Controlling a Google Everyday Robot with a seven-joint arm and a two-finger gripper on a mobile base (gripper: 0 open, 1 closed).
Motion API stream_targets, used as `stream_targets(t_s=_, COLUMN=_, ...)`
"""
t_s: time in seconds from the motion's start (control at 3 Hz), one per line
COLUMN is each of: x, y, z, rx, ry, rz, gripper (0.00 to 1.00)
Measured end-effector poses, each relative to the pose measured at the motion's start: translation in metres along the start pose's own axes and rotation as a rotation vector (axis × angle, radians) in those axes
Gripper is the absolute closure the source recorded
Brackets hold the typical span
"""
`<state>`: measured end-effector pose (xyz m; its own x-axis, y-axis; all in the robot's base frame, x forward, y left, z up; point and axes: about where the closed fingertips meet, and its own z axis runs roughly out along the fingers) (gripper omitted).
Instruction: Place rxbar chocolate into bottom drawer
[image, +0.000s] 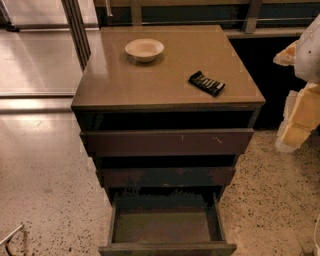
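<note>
a: where is the rxbar chocolate (206, 83) for us right now?

b: it lies flat on the desk (125, 82), toward the right front corner and turned askew. it is well apart from the beige bowl (144, 49) at the back. nothing holds it.

a: and the pincer?

b: the pincer (296, 117) hangs off the right side of the desk, beyond its edge and apart from the bar. we cannot tell whether it is apart or together, because only pale and yellowish parts show at the border of the view.

a: why does the bottom drawer (165, 229) stand out so far?

b: it is pulled well forward of the top drawer front (167, 142) and the middle drawer front (165, 176), which step out only a little. we judge this leaves its olive floor open from above, so the bar can go straight down without the upper fronts in the way.

a: so which step are we on?

b: the pick is not yet begun, as we read it. the bar sits near the edge on the pincer's side, which suits a short reach. it is thin and flat, so we expect it to need a low grip across its narrow width.

a: any risk?

b: the glossy top may let the wrapper slide instead of lift.
</note>
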<state>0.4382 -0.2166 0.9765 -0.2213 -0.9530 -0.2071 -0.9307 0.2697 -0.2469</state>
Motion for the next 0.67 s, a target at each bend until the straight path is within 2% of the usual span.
stream_targets(t_s=0.33, x=-0.001, y=-0.005, z=-0.001, rx=0.012, ry=-0.010, rz=0.006, gripper=0.00)
stream_targets(t_s=0.67, x=-0.004, y=-0.032, z=0.008, rx=0.044, ry=-0.060, rz=0.037, gripper=0.00)
